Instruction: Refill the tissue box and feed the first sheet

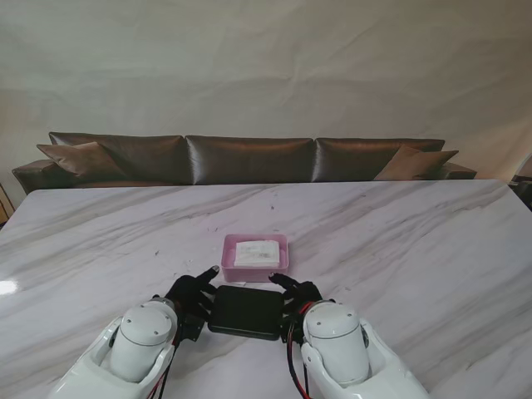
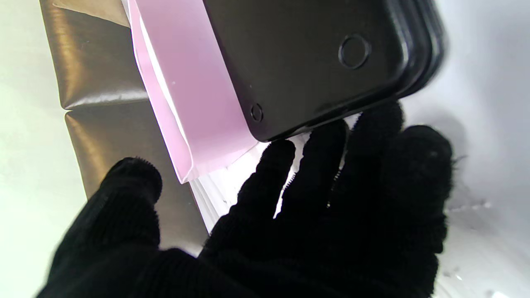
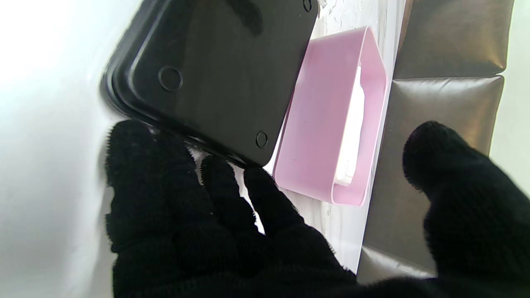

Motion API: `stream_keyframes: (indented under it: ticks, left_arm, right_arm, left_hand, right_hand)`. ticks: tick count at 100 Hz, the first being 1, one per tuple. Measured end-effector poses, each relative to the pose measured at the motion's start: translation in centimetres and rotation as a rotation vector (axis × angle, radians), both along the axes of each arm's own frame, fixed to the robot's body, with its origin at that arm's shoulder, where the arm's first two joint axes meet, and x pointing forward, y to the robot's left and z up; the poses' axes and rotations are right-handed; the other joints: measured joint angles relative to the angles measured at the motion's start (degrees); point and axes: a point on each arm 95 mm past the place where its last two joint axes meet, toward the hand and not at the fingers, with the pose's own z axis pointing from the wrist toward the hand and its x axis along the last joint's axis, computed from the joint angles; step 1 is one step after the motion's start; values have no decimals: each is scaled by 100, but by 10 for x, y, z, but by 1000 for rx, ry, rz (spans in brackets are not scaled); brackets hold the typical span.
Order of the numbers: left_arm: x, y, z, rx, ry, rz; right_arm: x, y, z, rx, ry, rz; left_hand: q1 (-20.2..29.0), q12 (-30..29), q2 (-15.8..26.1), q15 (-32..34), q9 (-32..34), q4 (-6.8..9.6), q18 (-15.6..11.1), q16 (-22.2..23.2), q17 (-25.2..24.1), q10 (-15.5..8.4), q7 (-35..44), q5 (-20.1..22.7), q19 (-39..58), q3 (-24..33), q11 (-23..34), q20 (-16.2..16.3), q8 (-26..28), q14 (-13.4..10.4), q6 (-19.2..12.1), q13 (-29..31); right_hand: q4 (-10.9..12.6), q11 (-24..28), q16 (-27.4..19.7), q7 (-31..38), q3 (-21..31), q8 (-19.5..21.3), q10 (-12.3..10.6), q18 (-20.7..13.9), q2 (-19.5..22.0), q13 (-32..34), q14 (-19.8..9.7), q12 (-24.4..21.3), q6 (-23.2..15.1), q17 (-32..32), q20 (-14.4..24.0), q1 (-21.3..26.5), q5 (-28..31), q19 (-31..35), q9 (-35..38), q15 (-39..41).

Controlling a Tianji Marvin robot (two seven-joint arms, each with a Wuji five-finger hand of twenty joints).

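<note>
Centre of the stand frame, on a marble table [image 1: 399, 241]: open pink tissue box [image 1: 254, 252] holding a white tissue stack [image 1: 255, 253]. Just nearer to me, a black lid [image 1: 246, 311], gripped at its left edge by the black-gloved left hand [image 1: 189, 296], at its right edge by the right hand [image 1: 301, 294], fingers under the rim. Brown sofa [image 1: 249, 158] across the upper frame.

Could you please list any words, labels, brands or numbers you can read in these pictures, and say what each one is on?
No text can be read in any view.
Tissue pack in the pink box: faint marks on its wrapper, too small and blurred to read.
Black lid: only plain moulded circles show in the wrist views, no lettering.
Left hand and right hand: plain black gloves, no marking.
</note>
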Motion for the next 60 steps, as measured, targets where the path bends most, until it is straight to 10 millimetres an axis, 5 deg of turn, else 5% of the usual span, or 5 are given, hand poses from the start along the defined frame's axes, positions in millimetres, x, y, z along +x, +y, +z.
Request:
stream_keyframes:
  ticks: [60]
  left_arm:
    - [1,0,11,10,-40,14]
  right_arm:
    - [-3,7,9,1,-17,15]
  left_hand:
    - [3,-93,0,-294,-50,0,214,-16,-11,192,-7,0,-4,0,-207,1,0,278,127,-77]
  right_hand:
    - [1,-6,-38,-234,-1,0,99,1,0,-2,0,-8,146,0,9,0,-11,0,-80,-62]
